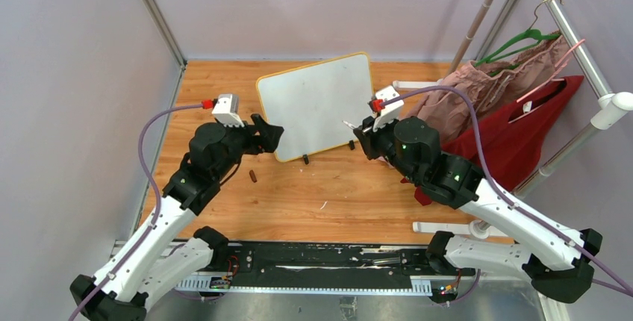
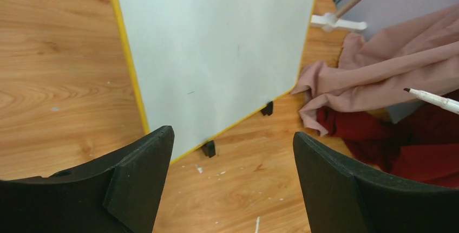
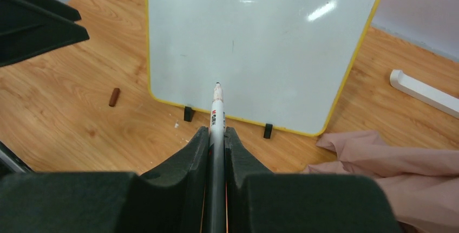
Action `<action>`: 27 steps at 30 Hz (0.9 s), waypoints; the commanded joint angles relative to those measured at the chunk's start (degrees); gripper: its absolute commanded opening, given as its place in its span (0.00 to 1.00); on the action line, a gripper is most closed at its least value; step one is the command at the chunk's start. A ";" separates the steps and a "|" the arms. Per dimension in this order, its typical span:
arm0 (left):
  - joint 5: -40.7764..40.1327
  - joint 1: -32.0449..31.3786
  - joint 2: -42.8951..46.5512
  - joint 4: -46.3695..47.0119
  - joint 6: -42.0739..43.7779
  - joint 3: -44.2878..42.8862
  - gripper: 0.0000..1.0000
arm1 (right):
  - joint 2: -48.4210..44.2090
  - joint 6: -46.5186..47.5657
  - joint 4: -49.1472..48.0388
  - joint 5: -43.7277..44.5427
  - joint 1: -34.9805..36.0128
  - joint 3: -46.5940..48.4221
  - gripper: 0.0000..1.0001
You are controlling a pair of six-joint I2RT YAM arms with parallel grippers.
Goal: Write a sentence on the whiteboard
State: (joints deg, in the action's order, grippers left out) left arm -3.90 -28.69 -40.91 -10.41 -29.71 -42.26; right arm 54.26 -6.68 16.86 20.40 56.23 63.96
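Your whiteboard (image 1: 317,104) stands on its feet mid-table, nothing written yet. Your right gripper (image 3: 216,133) clamps the marker (image 3: 217,108) tip-forward, aimed at the board's face for writing; your left gripper (image 2: 233,138) gapes empty beside the left edge, possibly touching, placed to steady it

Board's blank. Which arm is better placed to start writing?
Right. The right gripper is shut on the marker, its tip pointing at the whiteboard. The left gripper is open and empty.

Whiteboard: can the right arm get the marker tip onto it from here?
Probably yes: the marker in the right gripper points straight at the blank whiteboard, and nothing stands between them.
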 commanded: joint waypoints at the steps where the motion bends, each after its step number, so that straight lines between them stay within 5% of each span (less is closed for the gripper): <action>1: -3.82 -0.14 -2.96 -1.55 7.81 -5.17 0.86 | -0.05 0.89 2.72 0.45 0.46 -1.10 0.00; 10: -7.78 -0.14 -3.00 16.97 15.27 3.77 0.89 | 1.10 1.09 -0.85 -0.21 0.46 -3.69 0.00; 27: 12.82 12.35 -11.21 26.86 -2.01 8.12 0.95 | 9.36 3.13 -5.50 2.20 0.46 -2.89 0.00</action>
State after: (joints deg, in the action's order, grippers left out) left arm 3.92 -18.11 -51.86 11.42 -27.86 -34.81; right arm 61.43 -5.61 12.64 22.17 56.23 59.29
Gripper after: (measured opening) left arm 0.949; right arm 0.169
